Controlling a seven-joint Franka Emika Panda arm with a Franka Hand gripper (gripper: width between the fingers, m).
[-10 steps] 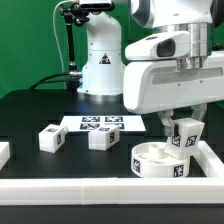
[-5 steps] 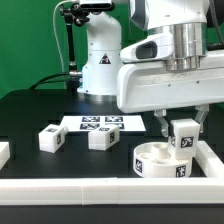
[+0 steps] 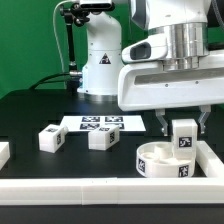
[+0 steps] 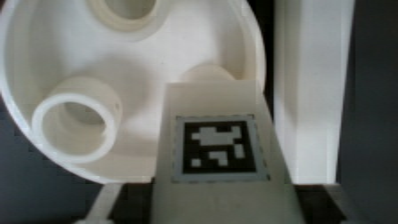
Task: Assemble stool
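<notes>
Gripping one stool leg [image 3: 184, 141], gripper [image 3: 184, 130] over round seat [image 3: 152, 166], border rail [image 3: 214, 160] just beside seat.

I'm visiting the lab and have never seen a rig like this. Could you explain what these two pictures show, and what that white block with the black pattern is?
The big white machine is a robot arm that ends in a two-finger gripper. One picture comes from a camera standing off the arm, which takes in much of the black table. The other comes from a camera on the wrist, looking down between the fingers.

The gripper holds a chunky white stool leg with a black-and-white marker tag on it. The wrist view shows the same leg close up. It stands in the round stool seat, whose round holes show in the wrist view.

Two more legs lie loose on the table. Behind them is the flat marker board. White rails border the table.
</notes>
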